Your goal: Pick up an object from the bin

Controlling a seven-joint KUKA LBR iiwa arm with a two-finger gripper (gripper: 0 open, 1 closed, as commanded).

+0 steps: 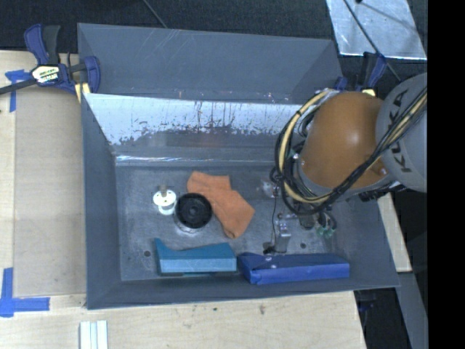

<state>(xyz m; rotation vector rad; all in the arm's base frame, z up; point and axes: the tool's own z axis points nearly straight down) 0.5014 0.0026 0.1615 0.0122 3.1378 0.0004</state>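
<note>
My gripper (278, 233) hangs low in the right half of the bin, just above the left end of a long dark blue object (298, 270) that lies along the front wall. An orange cloth (220, 198) lies crumpled a little to the gripper's left. A lighter blue block (196, 259) lies flat at the front, touching the dark blue object's left end.
A black round cap-like thing (194, 210) sits against the cloth's left side, with a small white knob-shaped piece (165, 200) beside it. The arm's orange cover and cables hide the bin's right part. Bare floor lies behind the cloth.
</note>
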